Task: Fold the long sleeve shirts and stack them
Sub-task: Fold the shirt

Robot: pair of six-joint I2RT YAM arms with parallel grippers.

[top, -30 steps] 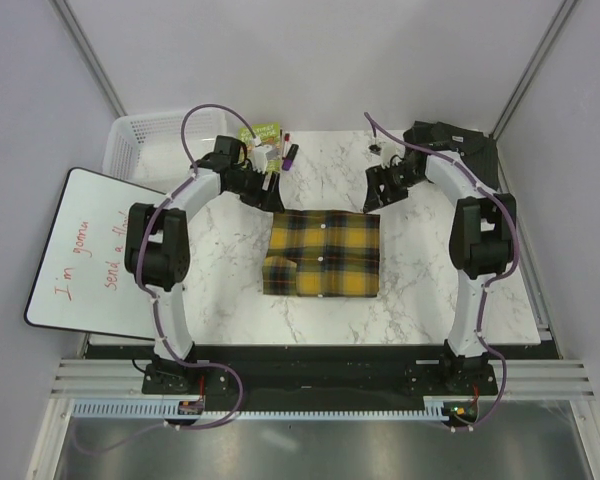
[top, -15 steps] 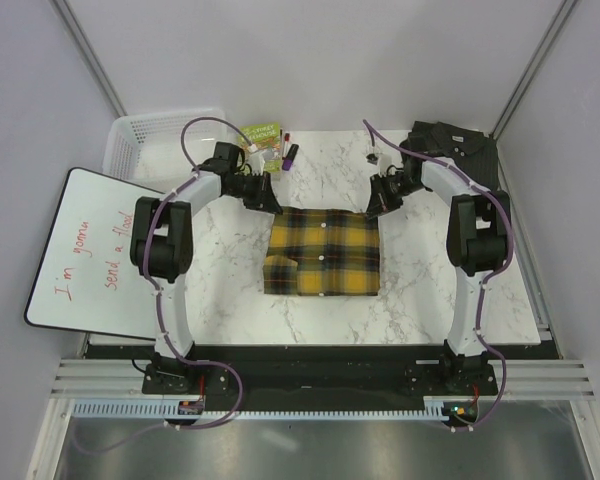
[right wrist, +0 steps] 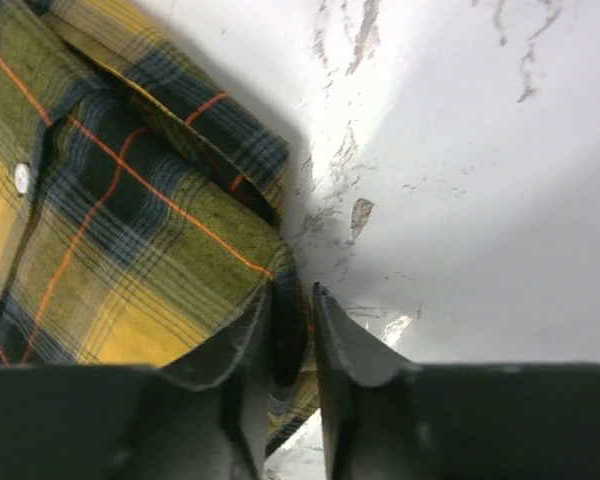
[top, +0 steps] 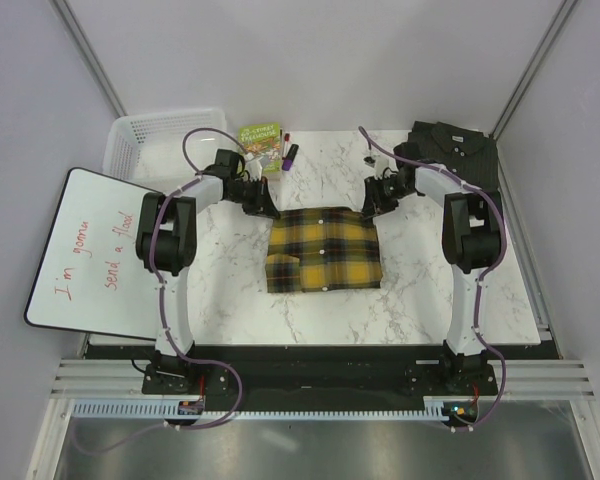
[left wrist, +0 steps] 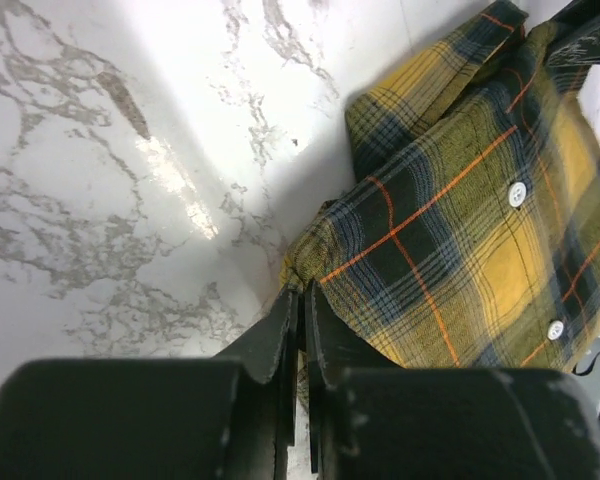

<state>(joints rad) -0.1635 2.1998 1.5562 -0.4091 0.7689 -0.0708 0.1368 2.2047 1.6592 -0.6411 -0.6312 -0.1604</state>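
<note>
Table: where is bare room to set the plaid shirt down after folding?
Bare marble: the near strip in front of the plaid shirt, and the stretch to its right. Crowded along the far edge: book, marker, dark shirt, left gripper, right gripper.

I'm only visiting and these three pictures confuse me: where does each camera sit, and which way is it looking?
Top external: fixed above and behind the arms, looking down on the table; both whole arms show, bases nearest.
Left wrist: on the left arm's wrist, looking along the left gripper, shut on a far corner of the plaid shirt.
Right wrist: on the right arm's wrist, looking along the right gripper, shut on the shirt's other far corner.
Shared: all three views show the plaid shirt.
</note>
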